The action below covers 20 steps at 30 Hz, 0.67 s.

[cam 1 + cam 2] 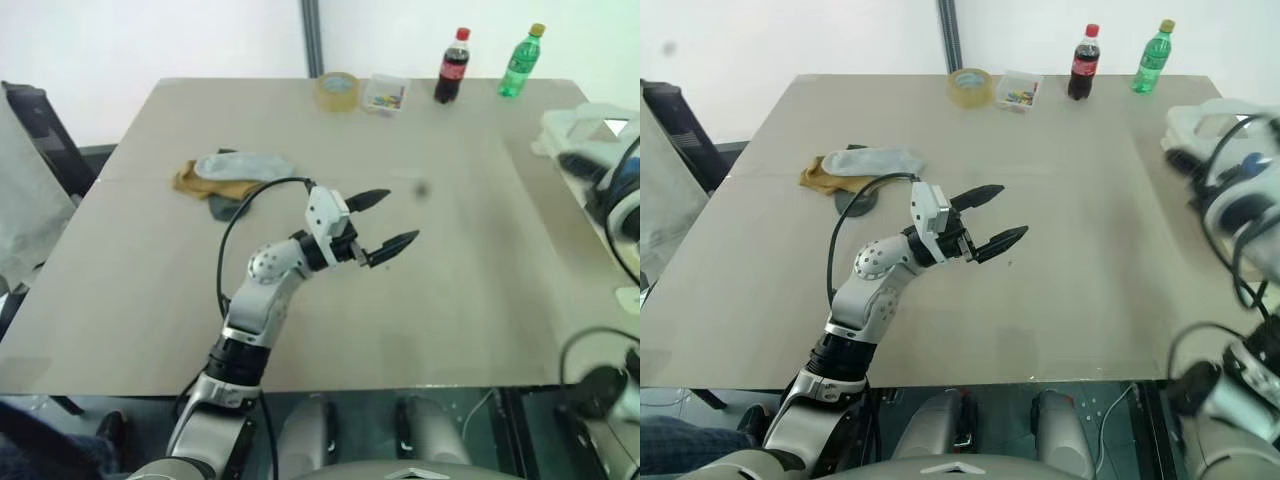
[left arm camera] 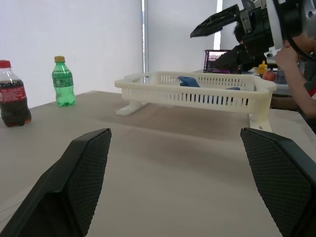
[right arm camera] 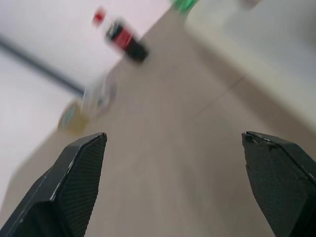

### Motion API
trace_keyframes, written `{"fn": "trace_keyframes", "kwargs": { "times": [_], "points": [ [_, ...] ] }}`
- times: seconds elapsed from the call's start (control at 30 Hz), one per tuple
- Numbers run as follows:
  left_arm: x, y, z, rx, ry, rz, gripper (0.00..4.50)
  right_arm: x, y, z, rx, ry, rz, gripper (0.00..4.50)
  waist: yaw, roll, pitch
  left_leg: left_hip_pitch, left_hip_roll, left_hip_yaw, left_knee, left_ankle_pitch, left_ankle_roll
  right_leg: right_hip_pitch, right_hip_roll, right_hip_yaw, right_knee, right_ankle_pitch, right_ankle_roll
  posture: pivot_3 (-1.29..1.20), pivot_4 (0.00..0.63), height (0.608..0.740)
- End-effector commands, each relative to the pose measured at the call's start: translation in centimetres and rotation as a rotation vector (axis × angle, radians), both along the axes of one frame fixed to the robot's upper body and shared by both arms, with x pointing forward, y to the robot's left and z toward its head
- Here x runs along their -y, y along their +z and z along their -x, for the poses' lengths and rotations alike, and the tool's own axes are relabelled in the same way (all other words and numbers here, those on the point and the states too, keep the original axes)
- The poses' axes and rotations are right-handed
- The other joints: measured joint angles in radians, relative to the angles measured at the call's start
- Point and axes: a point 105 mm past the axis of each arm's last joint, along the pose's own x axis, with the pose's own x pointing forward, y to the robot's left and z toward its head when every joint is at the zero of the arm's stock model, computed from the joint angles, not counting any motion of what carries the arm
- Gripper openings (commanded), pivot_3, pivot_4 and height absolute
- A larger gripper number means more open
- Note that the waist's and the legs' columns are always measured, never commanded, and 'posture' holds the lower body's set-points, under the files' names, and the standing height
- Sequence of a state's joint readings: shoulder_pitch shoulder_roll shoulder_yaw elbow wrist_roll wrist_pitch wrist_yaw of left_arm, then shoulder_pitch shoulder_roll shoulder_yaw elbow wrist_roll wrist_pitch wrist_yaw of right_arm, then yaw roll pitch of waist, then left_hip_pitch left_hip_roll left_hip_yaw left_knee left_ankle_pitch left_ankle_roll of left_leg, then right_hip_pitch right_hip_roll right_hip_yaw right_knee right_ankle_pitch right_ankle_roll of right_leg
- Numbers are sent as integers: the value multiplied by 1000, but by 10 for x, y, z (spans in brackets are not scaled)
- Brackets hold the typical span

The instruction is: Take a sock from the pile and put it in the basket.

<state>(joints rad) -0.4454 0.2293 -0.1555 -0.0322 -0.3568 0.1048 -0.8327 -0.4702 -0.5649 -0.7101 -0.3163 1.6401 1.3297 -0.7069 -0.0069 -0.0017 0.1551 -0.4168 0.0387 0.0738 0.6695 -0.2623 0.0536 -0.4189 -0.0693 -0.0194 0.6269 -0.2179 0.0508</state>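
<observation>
Beige table (image 1: pixel 480 300) bears a grey, mustard and dark sock pile (image 1: pixel 232 180); both tools gape wide, empty.

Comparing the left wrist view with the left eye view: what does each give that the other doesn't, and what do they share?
Left wrist: something blue lying in the basket, and a person behind it. Left eye: the pile, a tape roll, a small clear box. Shared: the cola bottle, the green bottle, the basket itself, the open left end effector.

Bare table (image 1: pixel 470 300) across centre and lower frame; bottles (image 1: pixel 452 66) and tape (image 1: pixel 338 90) along upper edge; basket (image 1: pixel 575 130) upper right
</observation>
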Motion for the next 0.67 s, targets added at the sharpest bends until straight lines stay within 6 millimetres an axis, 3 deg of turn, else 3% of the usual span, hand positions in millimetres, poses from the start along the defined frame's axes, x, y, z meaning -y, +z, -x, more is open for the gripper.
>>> {"fn": "trace_keyframes", "kwargs": {
  "times": [0.03,0.27,0.43,0.67],
  "points": [
    [-13,-2,5,7,35,-24,4500,-34,-37,26,-32,282,276,4467,0,0,0,0,0,0,0,0,0,0,0,0,0,0,0,0,150,740],
    [-57,-46,23,-176,194,-116,4500,-21,-93,61,30,578,508,4467,-7,-2,0,2,0,2,2,-2,3,1,-1,3,-1,-1,4,0,150,740],
    [-94,-84,58,-313,290,-243,4500,5,-109,69,93,635,579,4467,-7,-4,1,5,2,3,3,-1,2,2,0,2,1,-5,3,0,150,740],
    [-131,-86,82,-364,406,-291,4500,17,-113,81,131,688,614,4467,7,-4,1,4,2,2,6,-1,2,3,-1,2,1,-3,-1,0,150,740]
  ]
}}
